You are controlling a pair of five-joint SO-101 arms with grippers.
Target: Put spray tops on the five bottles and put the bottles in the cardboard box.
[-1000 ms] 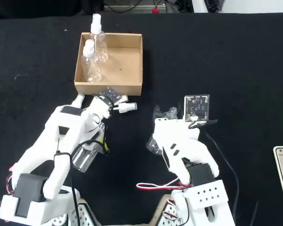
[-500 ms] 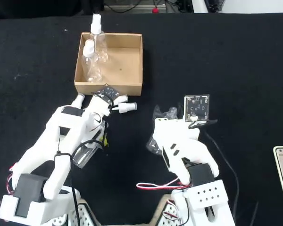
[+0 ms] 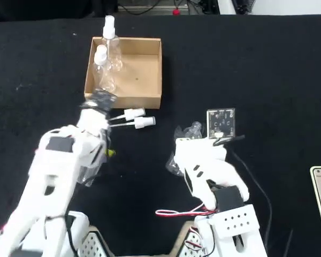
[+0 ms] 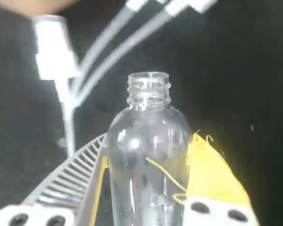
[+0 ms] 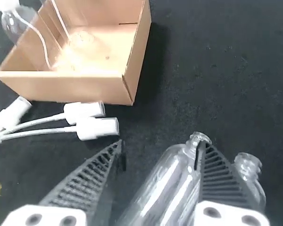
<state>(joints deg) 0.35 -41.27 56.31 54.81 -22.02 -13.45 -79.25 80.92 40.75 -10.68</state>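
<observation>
We see the left pincer pinching a clear capless bottle by its body, with its open neck towards the loose spray tops. These lie on the black desk just in front of the cardboard box. Two capped bottles sit in the box along one side wall. The right pincer is spread, with a second capless bottle lying between its fingers and a third bottle just beside it.
</observation>
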